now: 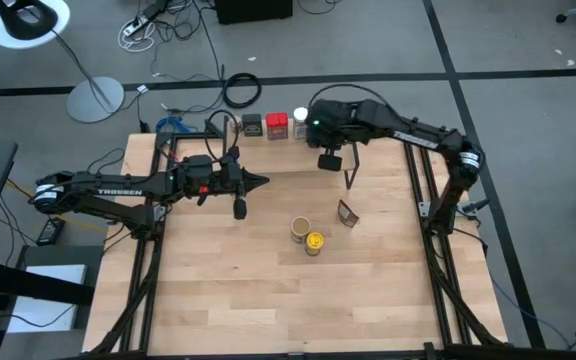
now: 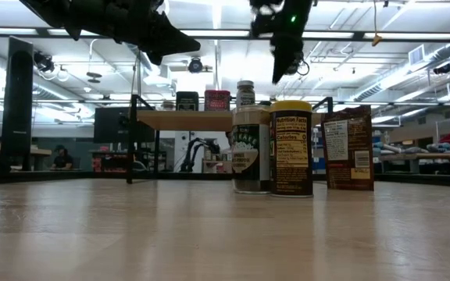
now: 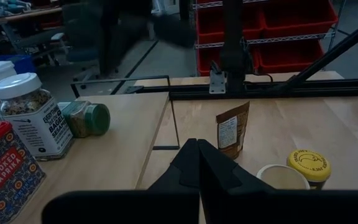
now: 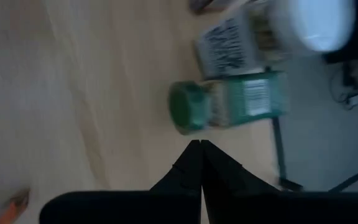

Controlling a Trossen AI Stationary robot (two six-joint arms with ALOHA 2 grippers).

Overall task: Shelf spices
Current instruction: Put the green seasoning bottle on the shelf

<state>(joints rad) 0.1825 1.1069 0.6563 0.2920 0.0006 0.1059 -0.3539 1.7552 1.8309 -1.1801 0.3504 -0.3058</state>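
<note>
The table [image 1: 218,300] carried the shelf [image 1: 193,137] along its far edge, and five spices were already up there: a small jar, a dark tin [image 1: 252,125], a red tin [image 1: 276,124], a white-lidded jar [image 1: 300,120] and, seen from the wrists, a green jar [image 4: 229,102] lying on its side next to the white-lidded one. Three were still on the table near its middle: a brown pouch [image 1: 347,212], a tan-capped jar [image 1: 300,228] and a yellow-lidded jar [image 1: 314,242], the two jars just beside each other.

So the step in hand looked like the gap between a placement and the next pick. Next would call for one arm to descend on a remaining spice, probably the pouch or a jar, with fingers spread enough to straddle it.

The right arm reached over the shelf's right end, its tool [image 4: 199,144] above the green jar, fingers together and empty. The left arm stretched in from the left edge, its tool [image 3: 197,149] raised over the table, pointing at the three, likewise closed on nothing.
</note>
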